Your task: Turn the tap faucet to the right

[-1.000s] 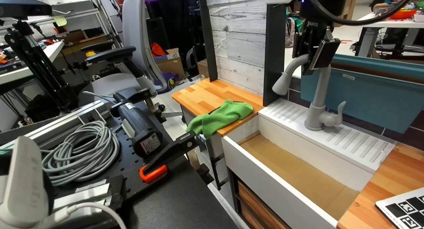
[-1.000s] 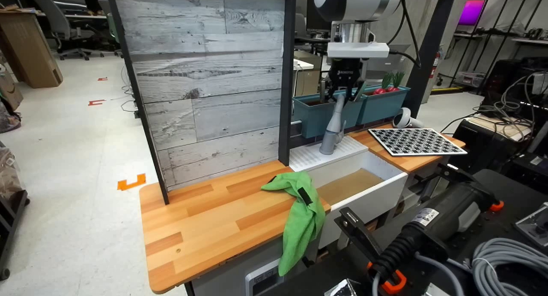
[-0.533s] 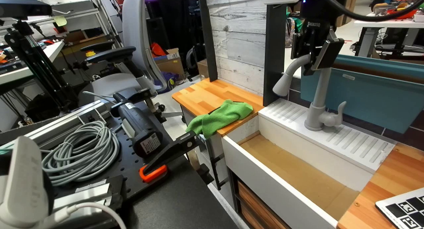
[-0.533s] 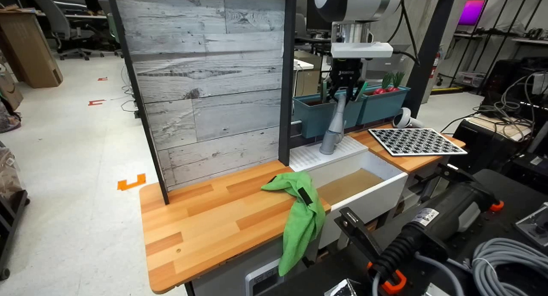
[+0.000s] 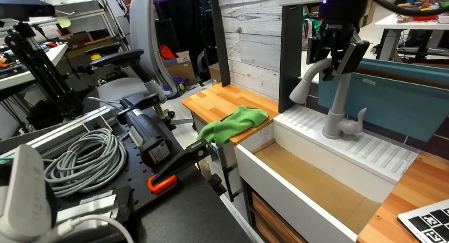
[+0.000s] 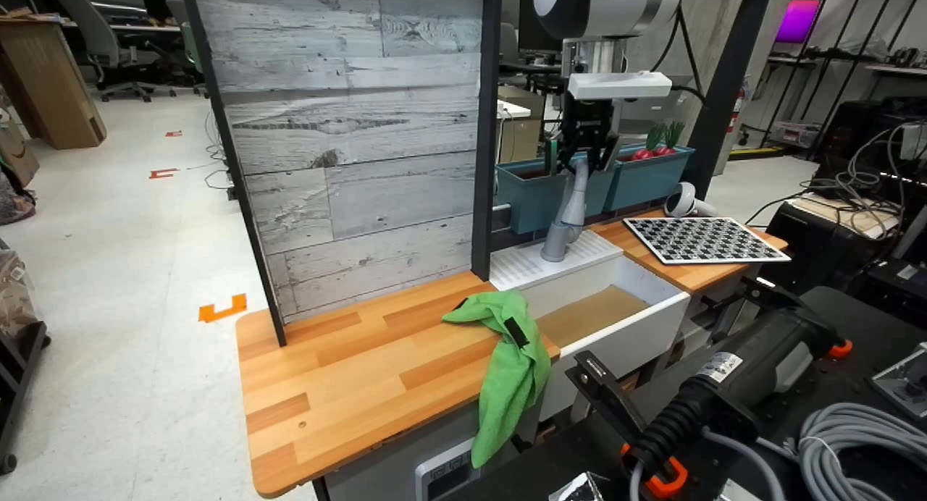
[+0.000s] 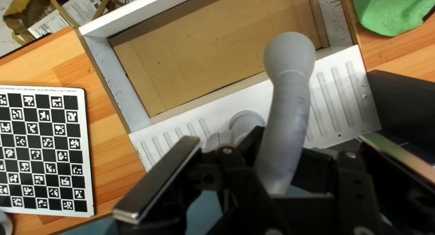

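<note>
The grey gooseneck tap faucet (image 5: 338, 95) stands upright on the white ribbed ledge behind the sink; it also shows in an exterior view (image 6: 571, 208) and in the wrist view (image 7: 289, 92). Its downturned spout (image 5: 301, 90) points over the ledge toward the sink, and its side lever (image 5: 360, 120) is low on the base. My gripper (image 5: 333, 62) is at the top of the arch with its fingers spread on either side of the neck. In the wrist view my gripper (image 7: 280, 141) is open, with gaps between pads and neck. Whether its inner parts touch the neck cannot be told.
The white sink (image 5: 294, 192) lies in front of the tap. A teal planter (image 5: 386, 99) stands close behind. A green cloth (image 5: 235, 123) hangs over the wooden counter edge. A checkered board (image 6: 706, 240) lies on the opposite counter. A dark post (image 5: 290, 60) rises beside the spout.
My gripper has shifted slightly to the right and turned a little, still open. The tap's neck and spout have moved slightly to the right in both exterior views. The base and lever look unmoved.
</note>
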